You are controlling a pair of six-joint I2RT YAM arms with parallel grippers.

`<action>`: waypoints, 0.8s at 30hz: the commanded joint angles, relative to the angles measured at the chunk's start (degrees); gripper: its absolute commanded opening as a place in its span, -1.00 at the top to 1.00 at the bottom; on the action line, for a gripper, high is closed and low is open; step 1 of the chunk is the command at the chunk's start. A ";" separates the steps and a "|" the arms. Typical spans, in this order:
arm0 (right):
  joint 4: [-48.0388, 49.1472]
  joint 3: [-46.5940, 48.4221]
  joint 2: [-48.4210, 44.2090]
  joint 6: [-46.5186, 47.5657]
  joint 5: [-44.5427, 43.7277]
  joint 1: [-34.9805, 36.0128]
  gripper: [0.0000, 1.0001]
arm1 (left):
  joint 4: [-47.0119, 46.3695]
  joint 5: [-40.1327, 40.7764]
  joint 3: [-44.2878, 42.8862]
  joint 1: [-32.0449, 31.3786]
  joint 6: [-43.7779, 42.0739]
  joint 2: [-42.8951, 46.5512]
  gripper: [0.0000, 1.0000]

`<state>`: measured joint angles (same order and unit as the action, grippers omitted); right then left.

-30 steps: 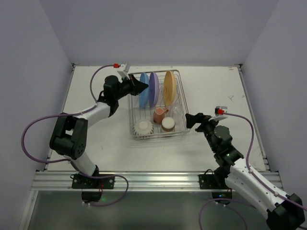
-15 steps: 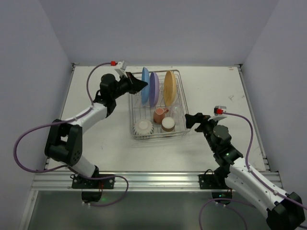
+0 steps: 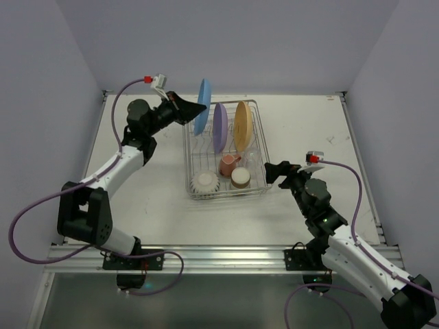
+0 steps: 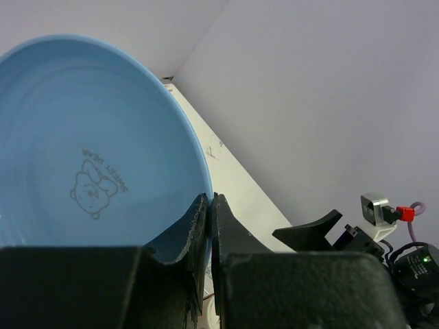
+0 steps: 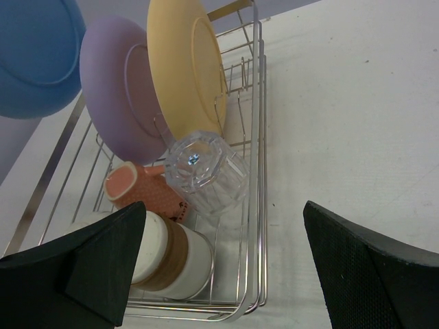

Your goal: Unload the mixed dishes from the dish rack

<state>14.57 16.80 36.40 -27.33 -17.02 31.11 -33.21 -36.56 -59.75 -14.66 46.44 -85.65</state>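
The left end effector (image 3: 195, 110) was pressed together on the rim of the round blue plate (image 3: 203, 103), its two black fingers (image 4: 197, 226) pinching the plate's edge. The plate stood on edge in the air at the far-left corner of the rectangular silver wire dish rack (image 3: 226, 197), apparently clear of the rack's upright prongs. The left wrist view showed a small printed bear on the plate's inner face.

Inside the rack, the round purple plate (image 3: 219, 127) and the round yellow-orange plate (image 3: 241, 125) stood on edge in the prong slots along the far half, the purple one nearer the rack's left side and the yellow-orange one just to its right. In the near half, the small pink mug (image 3: 228, 164) stood upside down near the rack's middle, with the clear glass (image 5: 206, 175) standing upside down just to the right, against the rack's right wall. The brown-and-cream cup (image 3: 240, 177) sat at the rack's near edge, in front of the mug, and the white ribbed bowl (image 3: 204, 181) sat upside down in the near-left corner.

The right end effector (image 3: 272, 172) hung just outside the rack's near-right corner, its fingers spread wide and holding nothing, pointed toward the glass and cup. The rack rested on the white surface (image 3: 309, 130).
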 commanded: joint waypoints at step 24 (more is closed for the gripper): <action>-0.15 3.50 2.45 0.35 -1.61 0.09 -0.98 | 28.81 31.71 1.56 11.75 -18.13 11.29 1.00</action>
<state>13.98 17.69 38.74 -27.33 -17.08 31.11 -6.31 -12.08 -57.91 -3.03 31.64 -74.98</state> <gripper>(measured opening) 0.989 0.056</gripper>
